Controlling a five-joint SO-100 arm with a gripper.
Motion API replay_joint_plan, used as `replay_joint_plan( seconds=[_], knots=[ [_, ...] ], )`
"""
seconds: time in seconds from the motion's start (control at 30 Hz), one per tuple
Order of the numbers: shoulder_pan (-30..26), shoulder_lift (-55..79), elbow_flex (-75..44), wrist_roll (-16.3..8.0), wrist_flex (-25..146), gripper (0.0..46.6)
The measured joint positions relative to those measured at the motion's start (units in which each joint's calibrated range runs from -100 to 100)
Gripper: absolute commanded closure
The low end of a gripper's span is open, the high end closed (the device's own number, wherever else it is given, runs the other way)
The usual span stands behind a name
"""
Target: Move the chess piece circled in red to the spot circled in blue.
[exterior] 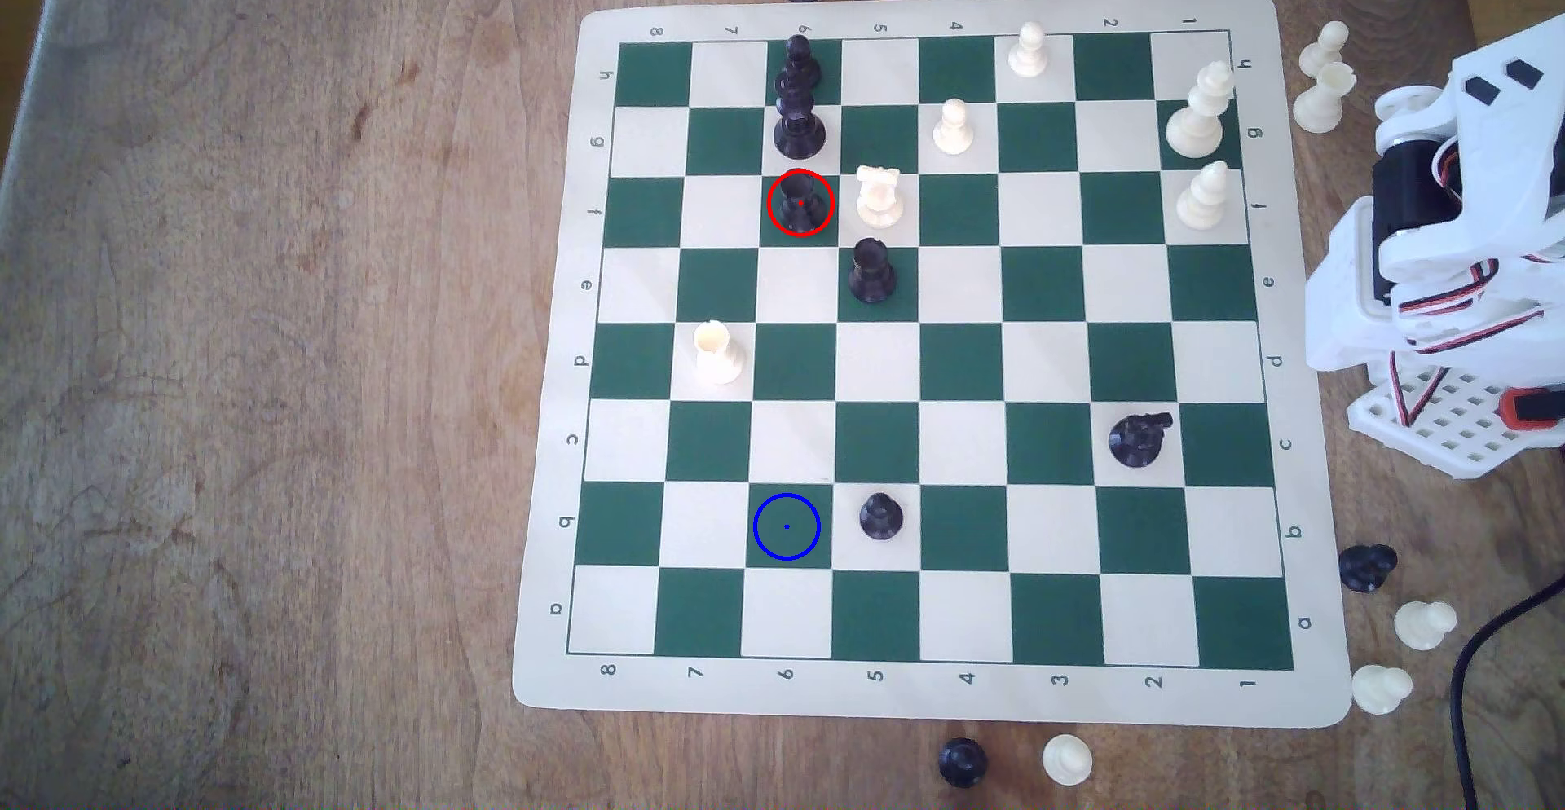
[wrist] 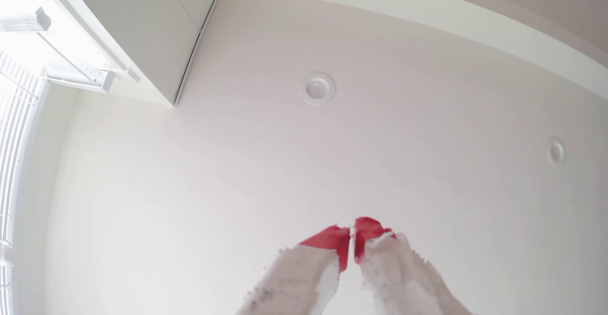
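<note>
The black rook circled in red (exterior: 800,202) stands upright on a dark green square in the upper-middle part of the chessboard (exterior: 931,691). The spot circled in blue (exterior: 787,526) is an unoccupied green square in the same column, several rows nearer the front edge. My white arm (exterior: 1440,268) is folded up off the board at the exterior view's right, far from both. In the wrist view my gripper (wrist: 352,231) points at the ceiling. Its red fingertips (wrist: 332,242) are nearly touching, with nothing between them.
A white rook (exterior: 878,195) stands right beside the circled rook, with a tall black piece (exterior: 798,129) just behind it and a second black rook (exterior: 870,270) diagonally in front. A black pawn (exterior: 881,515) neighbours the blue spot. Captured pieces ring the board.
</note>
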Motion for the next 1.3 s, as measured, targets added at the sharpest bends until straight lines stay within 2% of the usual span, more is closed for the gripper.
replay_joint_plan(
  seconds=[0.1,0.2,0.47,0.63,0.77,0.93,1.0,1.13,1.3],
  knots=[
    [0.4,0.0,0.0,0.3,0.8,46.4],
    [0.9,0.0,0.0,0.3,10.3,46.4],
    [5.4,0.0,-7.6,0.1,46.9,46.4],
    [9.1,0.0,-15.8,0.0,75.5,46.4],
    [10.7,0.0,-19.1,0.0,90.8,46.4],
    [12.4,0.3,-20.9,0.0,118.2,46.4],
    [12.5,1.3,-21.9,0.0,123.2,46.4],
    [10.6,12.5,-28.0,-1.0,130.8,46.4],
    [10.7,31.3,-41.9,-4.7,141.6,46.4]
  ],
)
